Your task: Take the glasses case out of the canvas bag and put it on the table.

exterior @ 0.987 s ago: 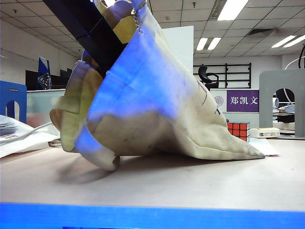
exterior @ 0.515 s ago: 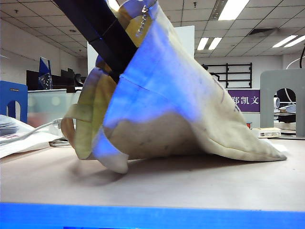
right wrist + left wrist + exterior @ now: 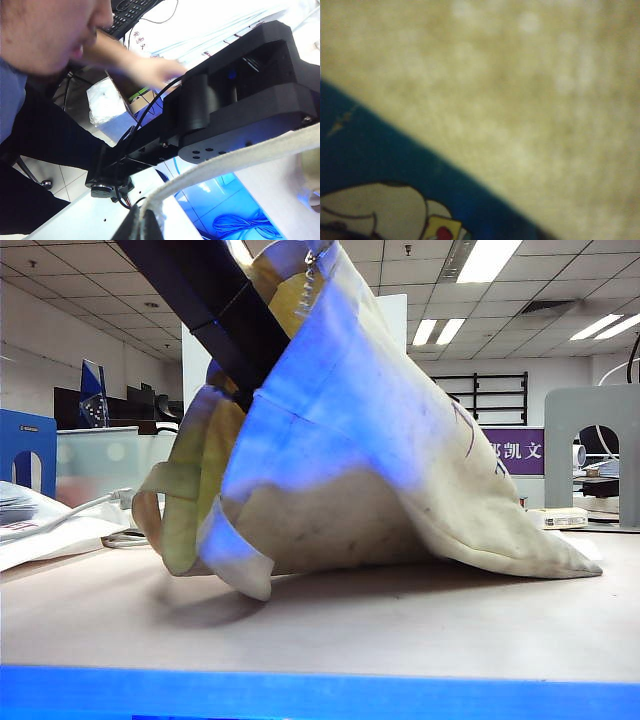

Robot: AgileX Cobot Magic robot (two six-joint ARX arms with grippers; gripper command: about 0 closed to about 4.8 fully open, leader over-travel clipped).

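The glasses case (image 3: pixel 395 200) is visible only to the left wrist camera: a bright blue surface with a white cartoon patch, filling the seven o'clock corner of that view, pressed close to the lens. Pale cloth fills everything else there, so the case appears to lie inside the canvas bag (image 3: pixel 400 490), not yet out on the table (image 3: pixel 330 630).

The left gripper cannot be seen in any view. Its black arm (image 3: pixel 215 305) slants down from eleven o'clock in the exterior view and disappears into the bag's mouth, which gapes toward nine o'clock. Its jaws stand wide by the recorded reading, but whether they straddle the case or merely hover by it, I cannot tell.

The right gripper (image 3: pixel 145 225) sits at six o'clock in its own wrist view, closed tight on the bag's cream strap (image 3: pixel 235 160), which runs off toward three o'clock. In the exterior view this hold seems to pull the bag up into a tall peak at twelve o'clock, where a small metal chain (image 3: pixel 308 285) hangs.

By my reading the task is at its early middle: the bag is held open and the reach is in, while grasping, lifting out and setting down all remain.
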